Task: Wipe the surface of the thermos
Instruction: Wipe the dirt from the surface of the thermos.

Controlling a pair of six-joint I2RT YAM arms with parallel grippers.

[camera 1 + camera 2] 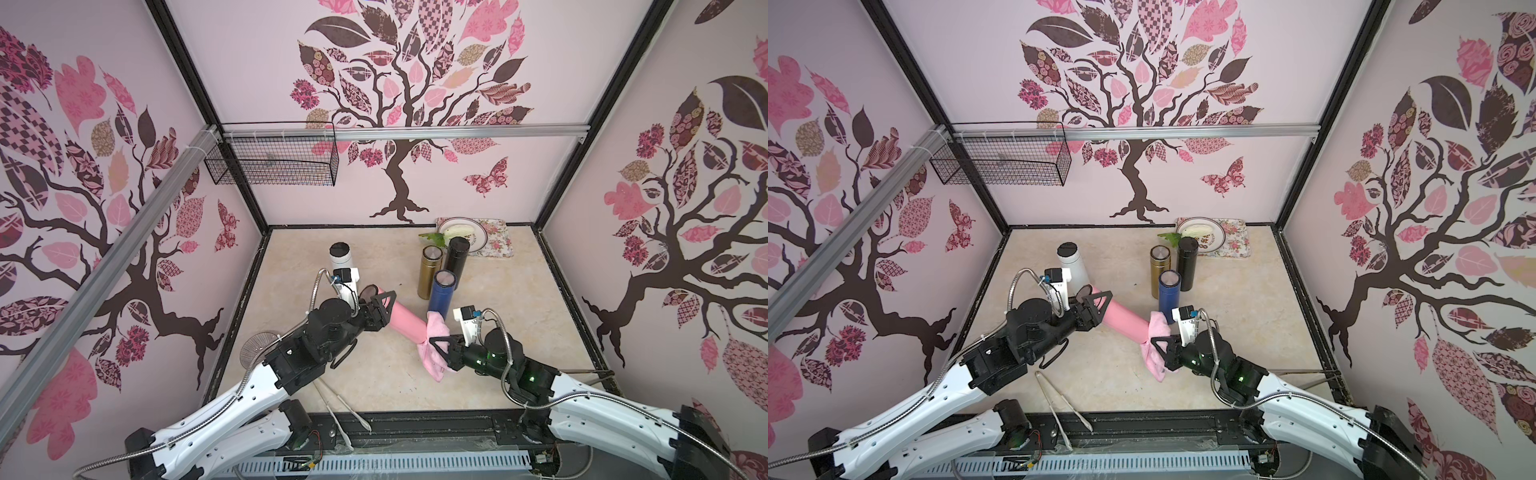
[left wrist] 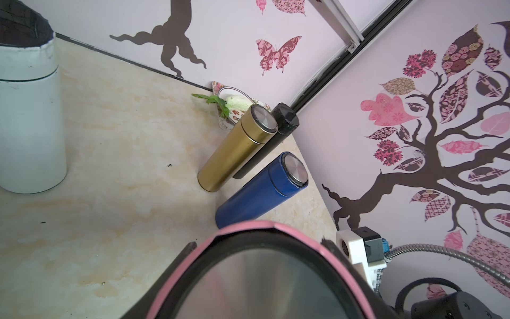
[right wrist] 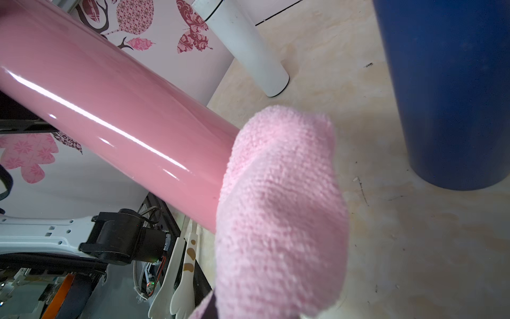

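Note:
A pink thermos (image 1: 405,320) (image 1: 1125,322) (image 3: 110,118) hangs tilted above the table, lid end toward the left arm. My left gripper (image 1: 380,305) (image 1: 1096,305) (image 2: 259,244) is shut on it near the lid; in the left wrist view the steel lid fills the space between the fingers. A pink cloth (image 1: 434,345) (image 1: 1156,336) (image 3: 281,207) is draped over the thermos's bottom end. My right gripper (image 1: 440,347) (image 1: 1160,345) is shut on that cloth. In the right wrist view the cloth hides the fingers.
A blue thermos (image 1: 442,295) stands just behind the cloth, with gold (image 1: 429,272) and black (image 1: 456,257) ones further back. A white thermos (image 1: 341,259) stands behind the left gripper. A plate on a floral tray (image 1: 496,241) sits back right. White utensils (image 1: 340,409) lie by the front edge.

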